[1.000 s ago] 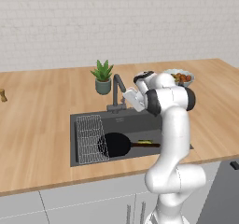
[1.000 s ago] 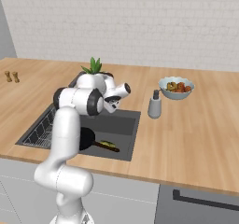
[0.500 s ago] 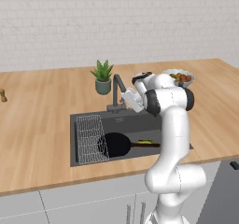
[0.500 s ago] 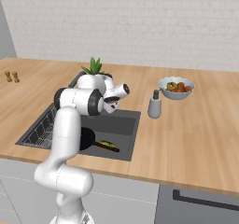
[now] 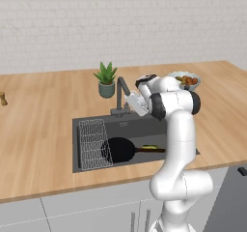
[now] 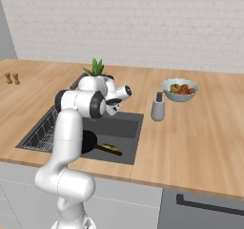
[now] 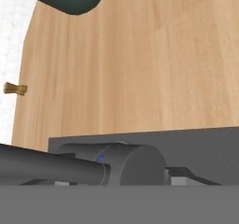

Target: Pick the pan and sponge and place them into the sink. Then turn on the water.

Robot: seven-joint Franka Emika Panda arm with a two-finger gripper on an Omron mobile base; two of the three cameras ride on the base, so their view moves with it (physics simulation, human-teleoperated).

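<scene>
Jaws unreadable; gripper (image 5: 129, 100) just beside tap (image 5: 119, 88), above sink (image 5: 87, 164).

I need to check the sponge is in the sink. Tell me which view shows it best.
The left base view: the sponge lies in the open on the sink floor, beside the pan handle. The right base view shows it foreshortened near the arm.

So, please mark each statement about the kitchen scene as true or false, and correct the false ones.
1. The pan lies inside the sink. True.
2. The sponge rests on the counter beside the bowl. False: it lies in the sink, by the pan's handle.
3. Water is running from the tap. False: no stream shows.
4. A potted plant stands behind the sink. True.
5. The wire rack hangs on the wall. False: it sits in the sink.
</scene>
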